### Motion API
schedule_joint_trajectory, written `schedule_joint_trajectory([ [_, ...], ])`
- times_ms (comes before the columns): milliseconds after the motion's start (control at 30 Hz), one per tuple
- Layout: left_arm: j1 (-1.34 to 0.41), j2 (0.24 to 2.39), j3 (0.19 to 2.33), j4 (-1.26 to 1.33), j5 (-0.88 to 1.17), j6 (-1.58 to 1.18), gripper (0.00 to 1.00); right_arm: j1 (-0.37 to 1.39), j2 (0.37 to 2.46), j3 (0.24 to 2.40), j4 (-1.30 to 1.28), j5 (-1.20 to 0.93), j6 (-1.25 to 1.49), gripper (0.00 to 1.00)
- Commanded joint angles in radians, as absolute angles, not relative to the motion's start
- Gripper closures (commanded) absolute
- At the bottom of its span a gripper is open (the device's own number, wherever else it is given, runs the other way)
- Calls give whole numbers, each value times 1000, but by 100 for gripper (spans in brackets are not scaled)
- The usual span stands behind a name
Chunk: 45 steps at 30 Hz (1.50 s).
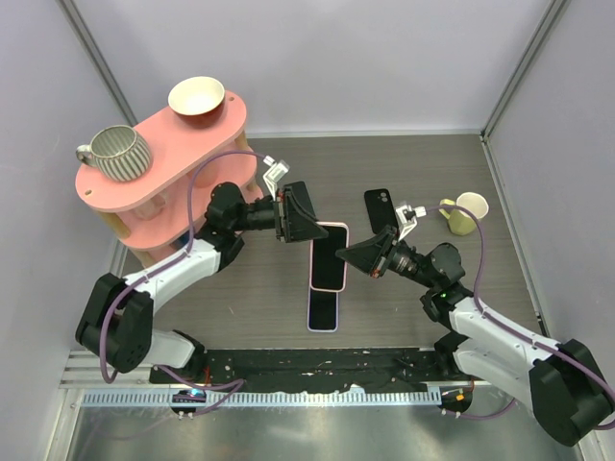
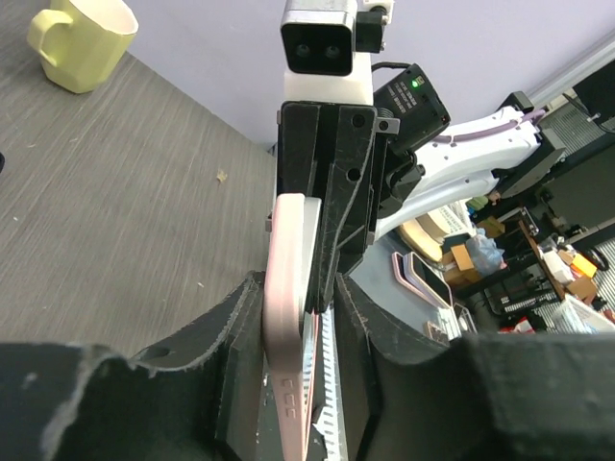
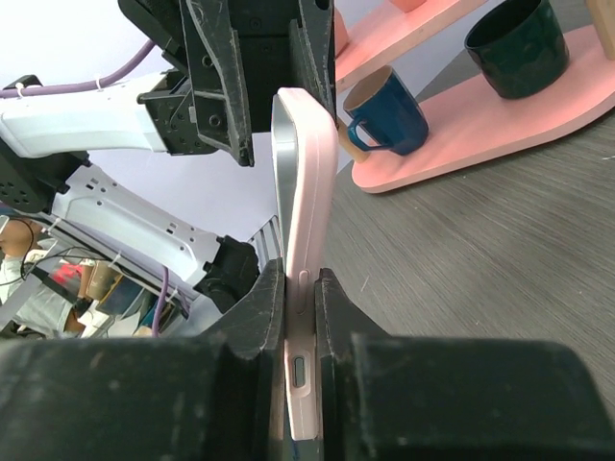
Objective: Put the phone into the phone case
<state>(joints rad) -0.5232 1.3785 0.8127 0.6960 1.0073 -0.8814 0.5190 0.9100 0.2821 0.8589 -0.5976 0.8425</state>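
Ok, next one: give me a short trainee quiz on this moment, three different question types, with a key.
1. Multiple choice: what is the right pincer shut on? A) a blue mug B) the pink phone case C) the black phone
2. True or false: the yellow mug stands on the pink shelf.
3. Fill in: on the shelf's top tier, besides the cream bowl, sits a ____.

Key
1. B, seen in the right wrist view.
2. False: it is on the table, on the right side.
3. striped mug
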Motion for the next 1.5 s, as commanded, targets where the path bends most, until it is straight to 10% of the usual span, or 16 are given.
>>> schedule_joint_trajectory([
  [0,-534,1321,825,726,1035,-873,62,520,873,324,963,-548,864,99],
  [367,-601,1281,753,742,1049,-867,61,520,854,342,1012,-491,908,99],
  [467,-606,1281,753,761,1068,-865,79,520,864,347,1025,-512,933,98],
  [533,-606,1279,755,765,1072,-865,98,520,867,350,1022,-526,936,78],
  [633,-606,1285,758,764,1101,-867,100,520,847,367,962,-500,937,48],
  [733,-606,1293,762,758,1126,-876,100,520,825,393,908,-477,936,40],
  [967,-606,1293,765,732,1128,-861,100,519,830,428,887,-508,931,61],
  [1233,-606,1284,776,678,1095,-836,100,520,822,394,848,-563,917,39],
  [1467,-606,1281,778,661,1072,-833,100,520,818,383,827,-584,902,53],
])
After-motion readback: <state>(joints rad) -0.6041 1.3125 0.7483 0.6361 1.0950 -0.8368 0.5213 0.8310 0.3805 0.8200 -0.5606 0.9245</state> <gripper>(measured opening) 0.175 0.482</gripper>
